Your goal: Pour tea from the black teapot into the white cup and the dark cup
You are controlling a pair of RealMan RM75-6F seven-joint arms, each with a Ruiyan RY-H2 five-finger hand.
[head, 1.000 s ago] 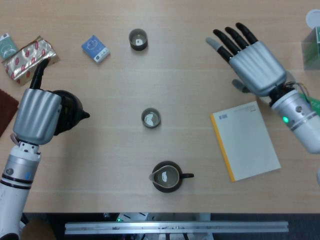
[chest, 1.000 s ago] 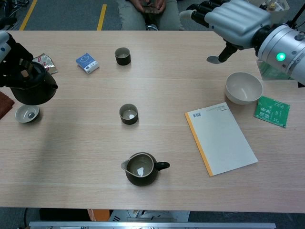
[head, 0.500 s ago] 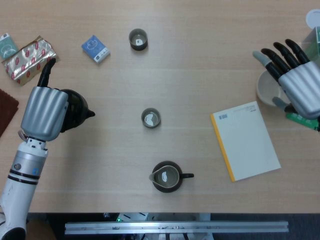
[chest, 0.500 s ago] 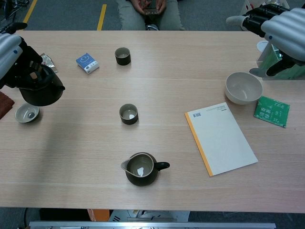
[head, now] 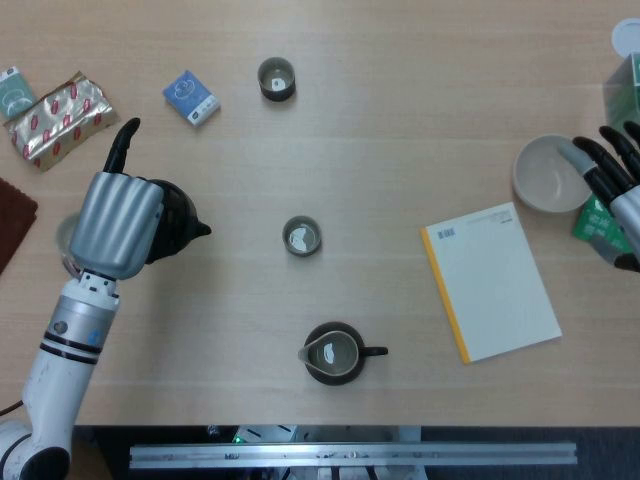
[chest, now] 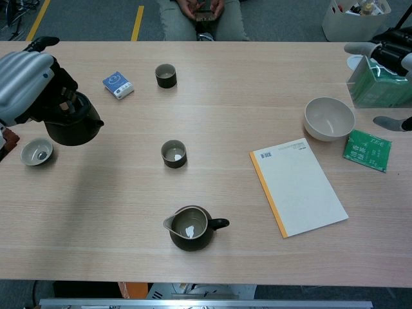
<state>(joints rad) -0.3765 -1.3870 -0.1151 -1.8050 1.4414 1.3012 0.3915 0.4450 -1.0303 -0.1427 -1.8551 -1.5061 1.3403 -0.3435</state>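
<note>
Overhead, the left hand [head: 120,220] grips the black teapot [head: 172,220], spout pointing right toward the dark cup [head: 301,237]; the right hand [head: 618,185] shows spread, empty fingers at the edge. Chest view alone fully reveals the white cup [chest: 37,152] below the raised teapot, something small inside.

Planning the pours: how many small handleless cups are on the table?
3: one at the far side beside the blue packet, one at the centre, and a pale one at the left edge, below the teapot in the left robot hand. None seems hidden.
</note>
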